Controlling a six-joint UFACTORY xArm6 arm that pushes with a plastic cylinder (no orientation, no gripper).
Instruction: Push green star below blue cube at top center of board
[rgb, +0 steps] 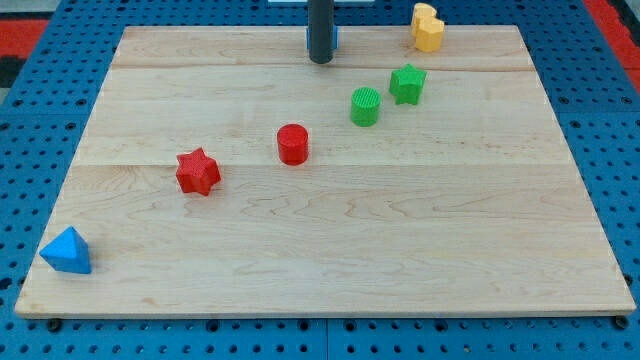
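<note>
The green star (407, 83) lies at the view's upper right of the wooden board (320, 250). The blue cube (334, 40) is at the top centre, almost wholly hidden behind the dark rod; only thin blue slivers show at the rod's two sides. My tip (320, 60) rests at the top centre, just in front of the blue cube and well to the left of the green star.
A green cylinder (365, 106) sits just left and below the green star. A red cylinder (293, 144) and a red star (198, 171) lie left of centre. A yellow block (427, 27) is at the top right edge. A blue pyramid-like block (67, 251) is at the bottom left.
</note>
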